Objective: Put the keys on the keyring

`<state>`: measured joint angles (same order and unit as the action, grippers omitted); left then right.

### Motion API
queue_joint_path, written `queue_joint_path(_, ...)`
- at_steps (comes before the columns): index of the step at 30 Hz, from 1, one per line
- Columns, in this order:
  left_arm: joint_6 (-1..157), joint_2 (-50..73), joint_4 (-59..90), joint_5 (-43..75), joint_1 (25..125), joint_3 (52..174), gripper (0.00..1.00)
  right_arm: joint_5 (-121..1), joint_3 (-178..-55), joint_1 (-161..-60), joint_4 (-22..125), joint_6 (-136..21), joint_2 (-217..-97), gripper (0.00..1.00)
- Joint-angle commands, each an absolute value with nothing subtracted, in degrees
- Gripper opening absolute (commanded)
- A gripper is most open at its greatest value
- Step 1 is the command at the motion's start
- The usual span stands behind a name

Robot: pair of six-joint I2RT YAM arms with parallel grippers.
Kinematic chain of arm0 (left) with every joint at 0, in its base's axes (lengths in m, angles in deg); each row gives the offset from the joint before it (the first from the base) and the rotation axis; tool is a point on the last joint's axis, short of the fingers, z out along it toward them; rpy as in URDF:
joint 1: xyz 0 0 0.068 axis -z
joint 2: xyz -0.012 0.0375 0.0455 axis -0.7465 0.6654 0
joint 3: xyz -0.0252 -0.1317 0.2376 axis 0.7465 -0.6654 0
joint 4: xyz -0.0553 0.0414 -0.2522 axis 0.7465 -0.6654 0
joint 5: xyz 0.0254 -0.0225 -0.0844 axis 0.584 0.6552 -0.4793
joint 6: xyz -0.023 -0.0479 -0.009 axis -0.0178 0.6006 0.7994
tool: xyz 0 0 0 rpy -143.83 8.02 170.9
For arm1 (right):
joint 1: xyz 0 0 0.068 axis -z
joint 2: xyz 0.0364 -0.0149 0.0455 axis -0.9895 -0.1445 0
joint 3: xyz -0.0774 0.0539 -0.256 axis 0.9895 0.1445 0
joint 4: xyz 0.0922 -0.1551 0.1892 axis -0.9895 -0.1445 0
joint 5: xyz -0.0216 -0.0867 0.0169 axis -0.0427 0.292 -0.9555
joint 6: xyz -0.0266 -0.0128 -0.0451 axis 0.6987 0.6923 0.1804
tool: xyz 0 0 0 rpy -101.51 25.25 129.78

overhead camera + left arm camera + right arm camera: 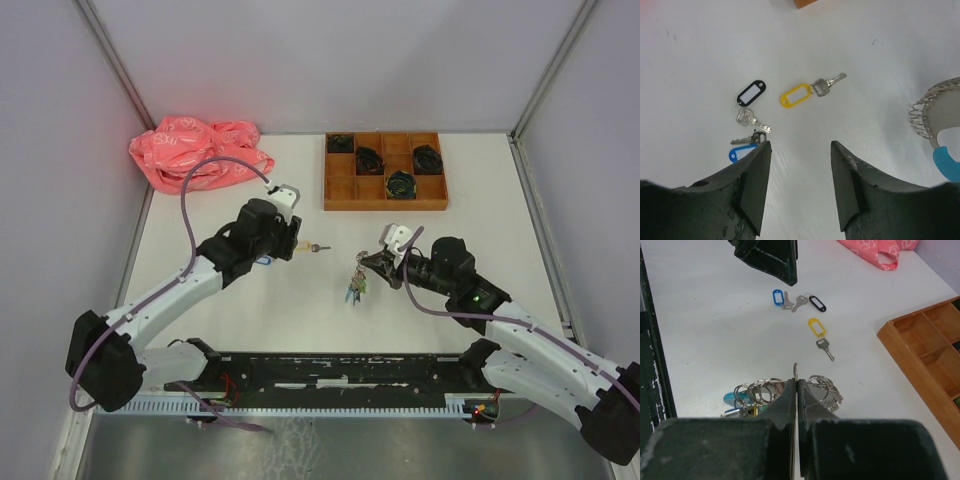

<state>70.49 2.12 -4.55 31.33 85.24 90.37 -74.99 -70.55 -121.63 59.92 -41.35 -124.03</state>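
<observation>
Right, on my screens I have a white tabletop (300,310), lightly marked in places. It is boxed in by pale grey walls (340,60) on three sides, with metal frame posts (108,50) running up the two far corners. One crumpled pink plastic bag (200,152) sits in the far-left corner. One divided wooden tray (385,207) sits far right of centre, with four black coiled bundles (369,158) in separate compartments. I count three loose keys lying flat near the middle of the tabletop, each on a plastic tag. A yellow-tagged key (817,88) lies on its own, while a black-tagged key (746,115) and a blue-tagged key (740,153) lie close together, their metal ends meeting between the tags. My left claw (801,150) hovers over them with its two fingers spread wide and nothing between them; one finger hides part of the blue tag in the left wrist view. There is one keyring (762,390), a bunch of silvery loops with a light-blue curved piece, just to the right of the loose keys and apart from them. My right claw (796,385) is pinched tight on a thin wire loop of it that stands up between the fingertips. The bunch hangs clear of the tabletop.
</observation>
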Motion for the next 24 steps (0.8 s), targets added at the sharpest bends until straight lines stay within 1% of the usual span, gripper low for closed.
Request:
queue_joint_path(1,77.2,5.6,-5.4,34.4,81.7,91.9,0.60,-71.9,-75.4,-121.3,56.3,-42.4,-122.3,0.01)
queue_joint_path(3,78.9,7.9,-4.8,34.2,79.6,92.4,0.62,-71.7,-75.4,-121.4,55.3,-41.6,-122.0,0.01)
queue_joint_path(5,80.3,10.4,-4.0,34.3,77.4,92.7,0.66,-71.9,-74.9,-121.3,55.4,-41.1,-121.4,0.01)
queue_joint_path(7,81.5,13.3,-3.2,33.0,74.6,93.5,0.67,-72.2,-74.6,-121.4,55.4,-40.8,-120.8,0.01)
queue_joint_path(10,83.3,18.4,-2.2,30.3,70.6,95.0,0.66,-72.0,-74.1,-121.4,55.5,-39.7,-120.1,0.01)
queue_joint_path(12,84.2,21.6,-1.2,26.2,67.9,95.9,0.64,-71.5,-73.8,-121.4,55.3,-39.2,-119.7,0.01)
queue_joint_path(15,84.5,25.9,0.0,22.8,64.9,97.1,0.62,-71.4,-73.5,-121.4,55.1,-38.8,-119.2,0.01)
queue_joint_path(22,83.7,31.5,3.9,19.1,62.4,97.9,0.61,-72.5,-73.2,-121.4,55.2,-38.4,-119.7,0.01)
queue_joint_path(24,83.2,33.1,5.4,16.6,62.1,98.4,0.59,-73.4,-73.2,-121.4,55.3,-38.4,-120.4,0.01)
